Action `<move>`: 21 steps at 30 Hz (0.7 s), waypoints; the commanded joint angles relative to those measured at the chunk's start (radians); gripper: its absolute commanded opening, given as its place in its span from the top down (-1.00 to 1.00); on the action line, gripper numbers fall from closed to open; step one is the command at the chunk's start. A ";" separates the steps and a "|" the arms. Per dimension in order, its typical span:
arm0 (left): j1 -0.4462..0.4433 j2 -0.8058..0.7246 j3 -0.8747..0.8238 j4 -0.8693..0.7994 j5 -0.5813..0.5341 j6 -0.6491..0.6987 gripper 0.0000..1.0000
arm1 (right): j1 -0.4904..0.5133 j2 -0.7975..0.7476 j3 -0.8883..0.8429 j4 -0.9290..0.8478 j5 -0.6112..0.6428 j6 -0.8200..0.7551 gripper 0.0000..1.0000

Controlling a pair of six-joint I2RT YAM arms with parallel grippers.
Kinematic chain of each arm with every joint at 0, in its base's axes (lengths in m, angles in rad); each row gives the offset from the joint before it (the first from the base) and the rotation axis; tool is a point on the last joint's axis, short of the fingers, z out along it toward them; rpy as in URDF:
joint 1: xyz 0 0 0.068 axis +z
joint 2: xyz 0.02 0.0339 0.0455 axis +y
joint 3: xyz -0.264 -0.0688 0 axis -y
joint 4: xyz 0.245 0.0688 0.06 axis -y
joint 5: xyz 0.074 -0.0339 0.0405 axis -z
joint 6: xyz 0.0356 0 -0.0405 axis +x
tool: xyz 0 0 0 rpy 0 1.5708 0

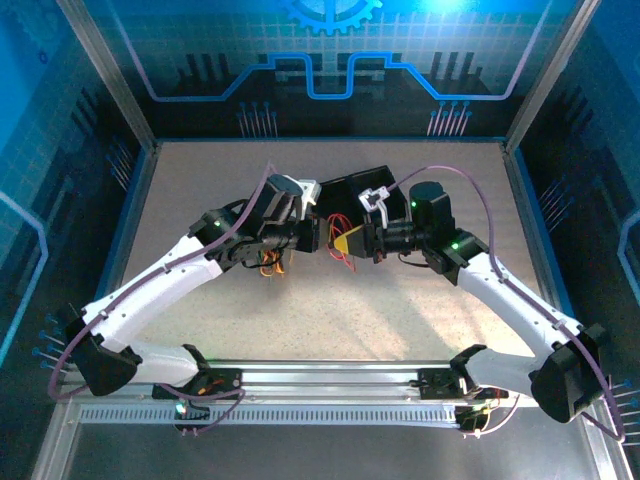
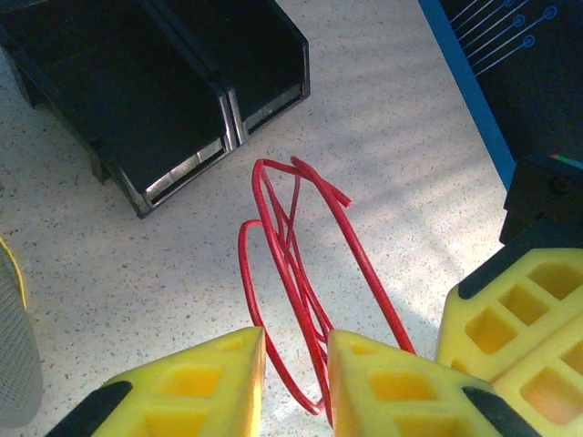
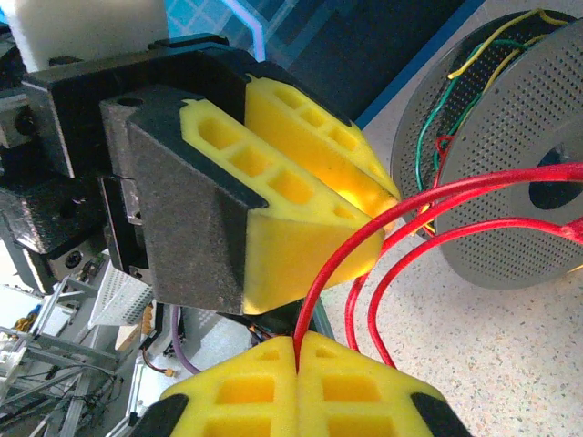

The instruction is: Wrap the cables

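We see the speckled table point(image 2: 137, 273) and two black bins point(image 2: 137, 82) beyond the left gripper point(image 2: 296, 369), their far ends cut off. The perforated spool point(image 3: 510, 164), cropped by the frame, stands beyond the right gripper point(image 3: 296, 364), whose fingers are clamped together on the red cables point(image 2: 282, 237). The left fingers stand narrowly apart around the loops, whose lower ends are hidden.

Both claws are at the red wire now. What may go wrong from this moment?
1. The right claw pinches one strand of the red wire at its very fingertips; a pull may slide it out.
2. Several loops lie between the parted fingers of the left claw; closing might catch them unevenly and tangle them.
3. The claws are very close together, so they might bump.
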 commanded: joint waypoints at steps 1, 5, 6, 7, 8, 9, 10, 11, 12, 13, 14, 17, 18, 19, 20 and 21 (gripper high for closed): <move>-0.005 0.019 0.026 -0.004 -0.012 0.026 0.50 | 0.013 -0.002 0.028 0.021 -0.017 0.010 1.00; -0.003 0.029 0.022 0.014 0.008 0.025 0.49 | 0.013 -0.002 0.027 0.030 -0.026 0.021 1.00; -0.005 0.033 0.024 0.015 0.009 0.024 0.50 | 0.013 -0.002 0.025 0.029 -0.026 0.020 1.00; -0.005 0.037 0.025 0.014 0.009 0.026 0.50 | 0.013 -0.002 0.026 0.030 -0.026 0.022 1.00; -0.004 0.041 0.026 0.014 0.009 0.028 0.50 | 0.013 -0.003 0.024 0.032 -0.028 0.022 1.00; -0.005 0.046 0.027 0.011 0.007 0.031 0.51 | 0.013 -0.003 0.022 0.033 -0.029 0.025 1.00; -0.005 0.050 0.027 0.011 0.005 0.031 0.54 | 0.013 -0.005 0.020 0.033 -0.030 0.025 1.00; -0.005 0.053 0.029 0.009 0.003 0.031 0.64 | 0.013 -0.006 0.021 0.033 -0.031 0.025 1.00; -0.004 0.054 0.029 0.007 0.000 0.032 0.75 | 0.013 -0.008 0.019 0.028 -0.028 0.023 1.00; -0.004 0.051 0.027 0.008 -0.006 0.032 0.85 | 0.011 -0.009 0.022 0.013 -0.022 0.016 1.00; -0.003 0.046 0.026 0.006 -0.016 0.033 0.95 | 0.009 -0.009 0.026 -0.014 -0.009 0.002 1.00; 0.014 0.009 0.012 0.004 -0.030 0.038 1.00 | -0.014 -0.016 0.036 -0.117 0.038 -0.051 1.00; 0.038 -0.008 0.000 0.006 -0.013 0.034 1.00 | -0.030 -0.025 0.035 -0.151 0.054 -0.069 1.00; 0.066 -0.027 -0.013 0.010 0.010 0.035 1.00 | -0.045 -0.034 0.031 -0.178 0.063 -0.081 1.00; 0.099 -0.049 -0.031 0.015 0.044 0.038 1.00 | -0.068 -0.050 0.025 -0.207 0.072 -0.096 1.00; 0.138 -0.067 -0.046 0.017 0.078 0.040 1.00 | -0.088 -0.066 0.018 -0.228 0.075 -0.105 1.00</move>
